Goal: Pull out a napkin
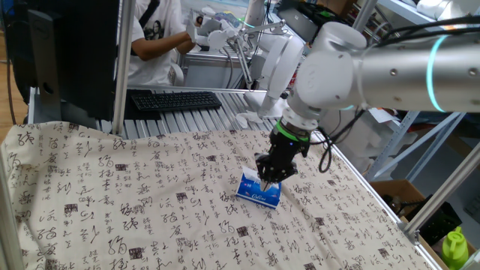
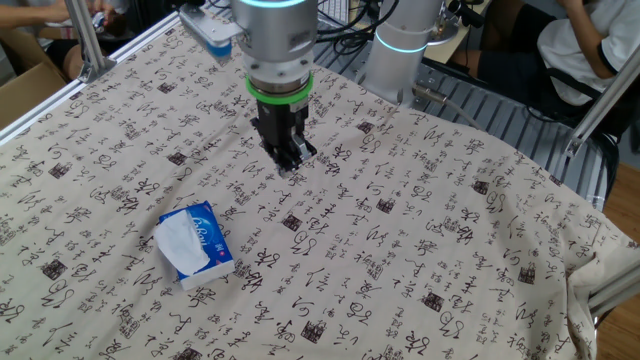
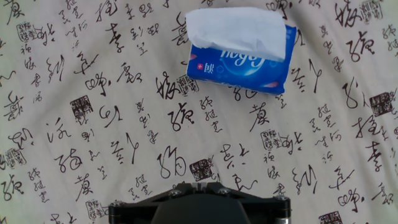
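- In the other fixed view we see the pack (image 2: 197, 243) lying flat on the cloth (image 2: 420, 250), low and left, with the napkin (image 2: 183, 243) spread white across its top, still in the pack.
- To its right and further back, the gripper (image 2: 288, 158) hangs from the arm (image 2: 277, 40), pointing straight down — well apart from the pack, its tips well above the cloth, not touching it.
- The fingers look pressed close together here, holding nothing, though the angle is not clean enough for us to be sure.
- In one fixed view the gripper (image 1: 270, 178) stands in front of the pack (image 1: 258, 190) and hides the napkin.
- Back left in that view, a keyboard (image 1: 175, 100) lies beyond the cloth's edge.
- In the hand view the pack (image 3: 242, 60) lies near the top edge, the napkin (image 3: 236, 32) covering its upper part — only the hand's dark base shows at the bottom, no fingertips.
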`<state>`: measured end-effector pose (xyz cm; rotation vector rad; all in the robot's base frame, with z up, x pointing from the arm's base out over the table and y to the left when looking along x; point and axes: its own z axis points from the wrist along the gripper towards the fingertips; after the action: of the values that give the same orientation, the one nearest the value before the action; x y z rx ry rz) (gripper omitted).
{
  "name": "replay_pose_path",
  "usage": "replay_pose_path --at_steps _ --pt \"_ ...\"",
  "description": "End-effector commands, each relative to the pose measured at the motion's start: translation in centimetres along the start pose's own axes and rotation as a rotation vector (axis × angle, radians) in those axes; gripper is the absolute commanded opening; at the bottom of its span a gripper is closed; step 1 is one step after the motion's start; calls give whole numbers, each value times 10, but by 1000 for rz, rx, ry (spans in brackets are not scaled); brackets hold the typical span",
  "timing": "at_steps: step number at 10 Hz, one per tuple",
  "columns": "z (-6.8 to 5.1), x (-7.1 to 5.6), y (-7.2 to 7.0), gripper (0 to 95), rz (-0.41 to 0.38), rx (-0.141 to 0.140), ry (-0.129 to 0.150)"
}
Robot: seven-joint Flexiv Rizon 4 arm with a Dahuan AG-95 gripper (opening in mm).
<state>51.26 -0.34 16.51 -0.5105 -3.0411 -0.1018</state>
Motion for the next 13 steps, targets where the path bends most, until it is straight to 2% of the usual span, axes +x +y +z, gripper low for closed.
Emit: replay_pose_path --at_steps 1,3,4,7,13 --pt "1 -7 0 0 -9 -2 21" --pt "-1 -21 2 0 -20 3 36" --pt "-3 -28 2 0 -22 -4 44" --pt "-10 -49 3 0 -32 11 40" --pt "-6 -85 -6 0 -57 23 22"
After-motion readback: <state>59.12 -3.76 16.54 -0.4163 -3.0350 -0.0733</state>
